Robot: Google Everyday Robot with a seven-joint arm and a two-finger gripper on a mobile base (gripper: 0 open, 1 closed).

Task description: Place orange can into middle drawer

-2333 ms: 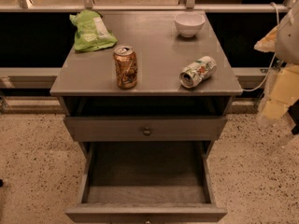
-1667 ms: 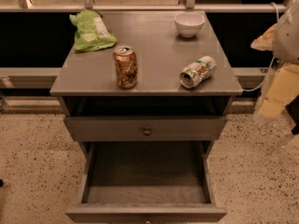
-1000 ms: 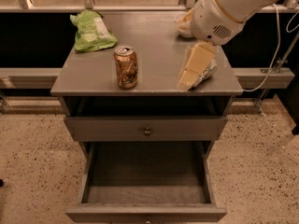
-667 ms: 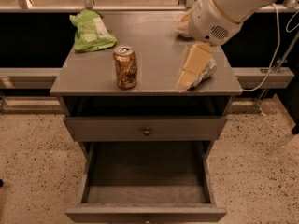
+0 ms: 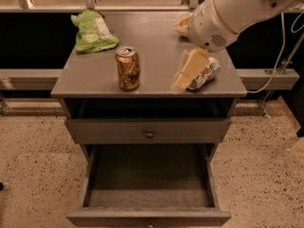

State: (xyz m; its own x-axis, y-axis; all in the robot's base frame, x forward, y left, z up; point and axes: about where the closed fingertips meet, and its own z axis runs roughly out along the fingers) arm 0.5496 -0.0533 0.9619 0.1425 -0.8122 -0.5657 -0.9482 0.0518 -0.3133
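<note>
My claw [image 5: 189,71] hung right of the untaken orange can [image 5: 128,68]; its jaws were open. The middle drawer [image 5: 147,216] waited open.

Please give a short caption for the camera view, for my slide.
Gripper at the dented can; orange can upright on the cabinet top; middle drawer open below.

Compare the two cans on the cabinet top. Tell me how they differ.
The orange can stands upright; the white can lies on its side. The orange can is orange-brown with pale swirls; the white can is white with coloured marks. The orange can stands free, while the gripper hangs over the white can, partly hiding it. Both rest on the cabinet top.
</note>
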